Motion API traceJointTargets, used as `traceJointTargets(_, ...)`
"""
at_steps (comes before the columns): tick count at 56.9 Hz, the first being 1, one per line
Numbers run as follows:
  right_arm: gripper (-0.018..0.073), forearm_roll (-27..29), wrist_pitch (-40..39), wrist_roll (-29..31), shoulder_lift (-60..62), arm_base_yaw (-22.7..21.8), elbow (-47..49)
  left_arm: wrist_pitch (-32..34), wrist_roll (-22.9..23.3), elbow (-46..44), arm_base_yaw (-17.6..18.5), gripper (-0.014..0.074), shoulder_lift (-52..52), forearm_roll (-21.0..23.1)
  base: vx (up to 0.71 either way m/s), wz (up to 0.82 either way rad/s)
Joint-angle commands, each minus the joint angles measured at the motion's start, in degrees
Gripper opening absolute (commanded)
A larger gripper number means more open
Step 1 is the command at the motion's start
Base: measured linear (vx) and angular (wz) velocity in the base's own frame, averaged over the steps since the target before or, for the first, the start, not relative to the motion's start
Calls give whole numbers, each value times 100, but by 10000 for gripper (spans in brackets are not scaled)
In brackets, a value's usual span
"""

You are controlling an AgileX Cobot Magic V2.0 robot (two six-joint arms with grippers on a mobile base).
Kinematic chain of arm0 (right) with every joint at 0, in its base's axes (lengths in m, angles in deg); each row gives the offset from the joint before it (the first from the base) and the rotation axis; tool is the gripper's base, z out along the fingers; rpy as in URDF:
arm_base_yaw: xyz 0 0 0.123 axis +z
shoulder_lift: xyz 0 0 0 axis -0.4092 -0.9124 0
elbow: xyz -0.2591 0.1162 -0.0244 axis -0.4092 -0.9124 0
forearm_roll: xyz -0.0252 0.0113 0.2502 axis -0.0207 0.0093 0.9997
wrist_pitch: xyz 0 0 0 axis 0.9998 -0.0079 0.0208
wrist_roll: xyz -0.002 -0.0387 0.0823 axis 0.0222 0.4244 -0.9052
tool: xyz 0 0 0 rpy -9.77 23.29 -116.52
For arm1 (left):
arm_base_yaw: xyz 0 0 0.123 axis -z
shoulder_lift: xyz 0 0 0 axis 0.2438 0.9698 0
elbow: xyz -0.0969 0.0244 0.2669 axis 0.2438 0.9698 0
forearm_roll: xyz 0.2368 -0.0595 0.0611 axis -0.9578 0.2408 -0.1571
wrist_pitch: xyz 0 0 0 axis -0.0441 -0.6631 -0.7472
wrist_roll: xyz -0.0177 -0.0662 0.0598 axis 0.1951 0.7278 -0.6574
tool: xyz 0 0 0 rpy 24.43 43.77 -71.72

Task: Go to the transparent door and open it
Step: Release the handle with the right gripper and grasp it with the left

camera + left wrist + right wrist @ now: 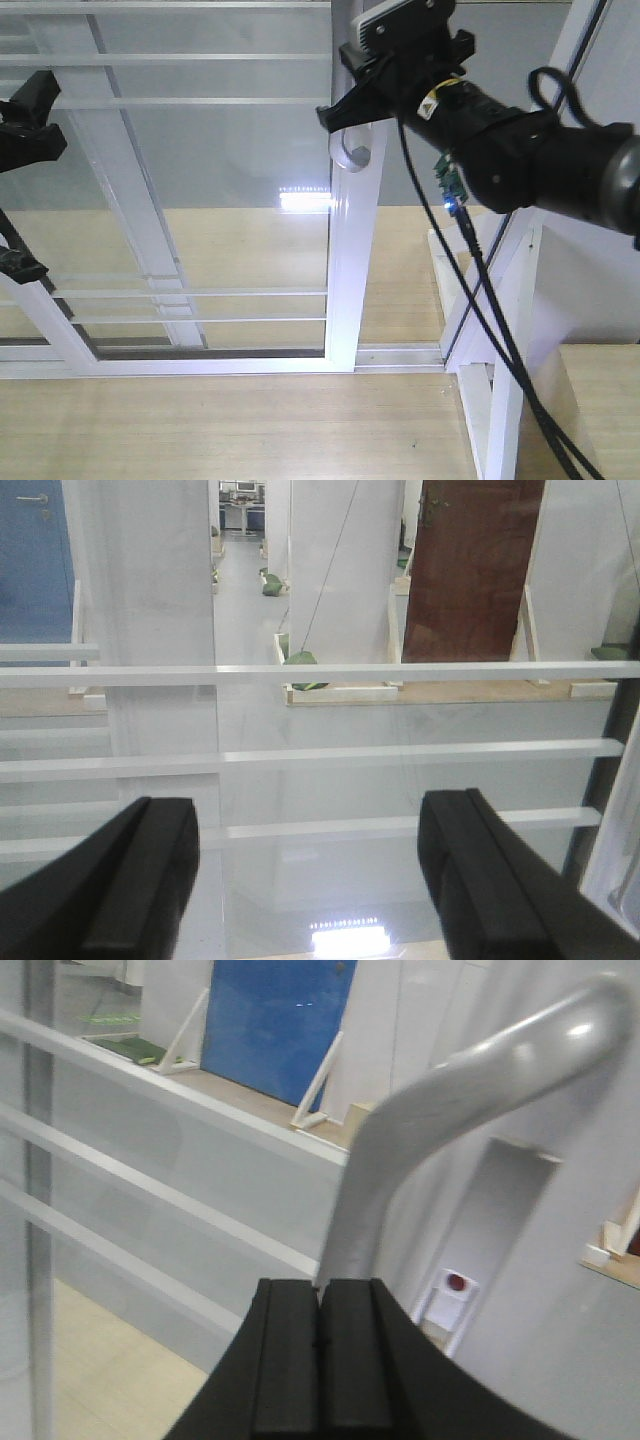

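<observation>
Engaging the handle seems the step in hand: the right tool (320,1300), 2 pads (288,1360) clenched on nothing, sits just beside the curved grey tubular handle (470,1075) of the white-framed transparent door (352,270), upper centre of the front view. At far left, the left tool (310,825) hangs released. Next: hook the handle and pull.

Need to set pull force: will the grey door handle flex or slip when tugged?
The handle looks like rigid metal tube, so probably no flex. Its smooth, shiny curve may let the right gripper slide. The transparent door, framed glass, likely feels heavy.
</observation>
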Motion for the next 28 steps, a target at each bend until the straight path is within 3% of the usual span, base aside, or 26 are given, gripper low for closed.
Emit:
traceJointTargets(1,-9,0,189,133,652,-159,119,441,70,-192,36,564,26,-249,0,0)
traceJointTargets(5,-8,0,144,205,972,-210,-181,514,332,-192,36,564,184,-410,0,0)
traceJointTargets(12,-6,102,-323,323,1591,-296,-1086,1043,1173,-192,36,564,590,-910,0,0)
traceJointTargets(22,-6,442,-783,391,2387,-291,-2234,1615,2620,-671,36,560,1377,-2375,0,0)
traceJointTargets(28,-6,787,-790,480,2763,-291,-2682,1706,3185,-1170,50,546,1850,-3166,0,0)
